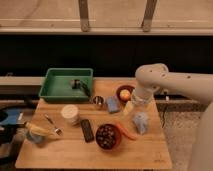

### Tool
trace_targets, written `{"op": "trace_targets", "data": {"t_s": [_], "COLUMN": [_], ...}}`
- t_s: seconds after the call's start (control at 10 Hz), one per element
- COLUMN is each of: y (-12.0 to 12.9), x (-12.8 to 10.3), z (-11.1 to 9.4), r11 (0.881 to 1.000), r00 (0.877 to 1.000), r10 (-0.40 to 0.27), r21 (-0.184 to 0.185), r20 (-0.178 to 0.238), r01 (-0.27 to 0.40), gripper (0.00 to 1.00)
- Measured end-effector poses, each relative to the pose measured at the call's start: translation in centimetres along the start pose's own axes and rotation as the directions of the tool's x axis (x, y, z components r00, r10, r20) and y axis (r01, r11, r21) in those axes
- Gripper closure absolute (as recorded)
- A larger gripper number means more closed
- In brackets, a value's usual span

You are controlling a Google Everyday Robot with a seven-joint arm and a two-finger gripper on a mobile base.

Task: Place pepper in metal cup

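Count: one pepper (126,131), one metal cup (98,101), one white cup (69,114), one green tray (46,86).

Gripper (131,107) hangs over the board, fingers spread wide, holding nothing.

Pepper lies near the fingers on the camera side, not touching. Metal cup stands beyond them, tray-side.

The pepper (126,131), slim, orange and tapered, lies flat and slanted, just below the gripper (136,111) and slightly toward the picture's left; the gripper hangs over it with jaws spread, holding nothing. The metal cup (98,101), short and shiny with a dark inside, stands upright farther toward the picture's left of the gripper, apart from the pepper.
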Motion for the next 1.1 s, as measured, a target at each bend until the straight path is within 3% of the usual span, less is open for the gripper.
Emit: {"op": "trace_targets", "data": {"t_s": [0.2,0.4,0.7,1.1], "y": [1.8,3.9,4.0,2.1], "x": [-0.8,-1.7,-1.7,-1.5], "z": [2.7,5.1,6.3,5.8], "r11": [0.999,0.999,0.999,0.999], "r00": [0.999,0.996,0.993,0.996], "r10": [-0.026,-0.052,-0.048,0.014], "r21": [-0.019,-0.012,0.018,0.050], "r20": [-0.034,-0.069,-0.106,-0.093], "r01": [0.026,0.052,0.050,-0.009], "gripper": [0.27,0.27,0.27,0.27]}}
